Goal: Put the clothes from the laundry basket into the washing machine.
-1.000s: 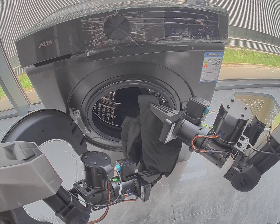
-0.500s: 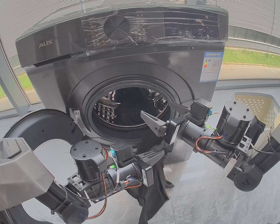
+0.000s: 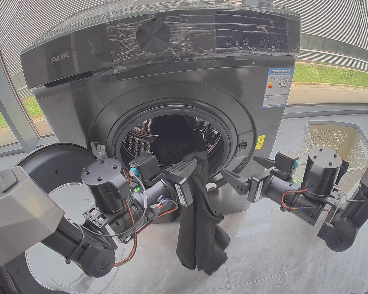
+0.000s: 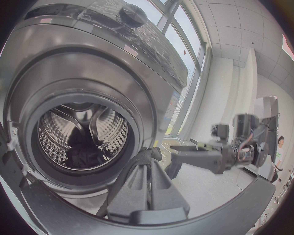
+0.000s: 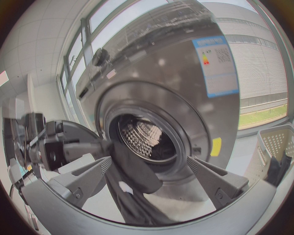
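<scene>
Black cloth is what you have in hand. On the left the round door of the washing machine stands swung open. Next to it the left gripper sits just in front of the lower rim of the opening, its jaws pinched shut on the top edge of a black garment. The garment hangs straight down from the jaws, outside the drum. Its lower end is bunched low over the floor, and you cannot tell whether it touches. Behind it, inside the drum, more dark clothes lie at the bottom. Further right, the right gripper is apart from the garment, its jaws spread wide with nothing between them. At the far right the laundry basket stands on the floor with a dark cloth in it.

The left wrist view gives you what the head view hides: the two jaws pressed flat together on a bunched fold of the garment. The right wrist view shows you a small white tag on the hanging garment.
</scene>
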Controlling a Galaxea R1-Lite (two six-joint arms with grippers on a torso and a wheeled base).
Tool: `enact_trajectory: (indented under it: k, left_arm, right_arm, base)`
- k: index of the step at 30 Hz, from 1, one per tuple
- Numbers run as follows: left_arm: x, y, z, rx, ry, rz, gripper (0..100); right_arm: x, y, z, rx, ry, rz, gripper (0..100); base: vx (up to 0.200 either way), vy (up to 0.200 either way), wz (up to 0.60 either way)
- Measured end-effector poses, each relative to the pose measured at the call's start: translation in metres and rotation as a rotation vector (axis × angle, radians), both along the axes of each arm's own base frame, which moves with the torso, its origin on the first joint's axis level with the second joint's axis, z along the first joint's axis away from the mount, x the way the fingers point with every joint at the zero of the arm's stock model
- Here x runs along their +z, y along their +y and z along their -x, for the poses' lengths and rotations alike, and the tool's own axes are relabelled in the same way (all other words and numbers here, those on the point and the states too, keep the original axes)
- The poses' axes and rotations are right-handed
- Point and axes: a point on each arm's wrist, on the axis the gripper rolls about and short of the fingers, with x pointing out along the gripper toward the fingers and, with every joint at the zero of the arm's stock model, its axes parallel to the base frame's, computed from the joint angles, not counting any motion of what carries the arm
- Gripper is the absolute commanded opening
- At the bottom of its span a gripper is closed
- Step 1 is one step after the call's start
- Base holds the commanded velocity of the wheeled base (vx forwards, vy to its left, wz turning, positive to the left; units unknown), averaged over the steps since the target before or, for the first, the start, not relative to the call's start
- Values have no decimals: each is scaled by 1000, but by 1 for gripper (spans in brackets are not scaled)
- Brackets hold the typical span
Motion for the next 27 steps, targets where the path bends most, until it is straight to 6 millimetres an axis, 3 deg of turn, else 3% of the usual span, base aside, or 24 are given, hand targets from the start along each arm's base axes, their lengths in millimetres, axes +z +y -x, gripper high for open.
enact_trajectory:
  k: [10,27]
  left_arm:
    - [11,4,-1,39,-30,25,0]
    - [17,8,-1,48,-44,35,0]
  right_arm:
    - [-39,-9,12,39,127,108,100]
    - [-83,-2,4,212,196,130,100]
  base:
    - [0,0,0]
    - [0,0,0]
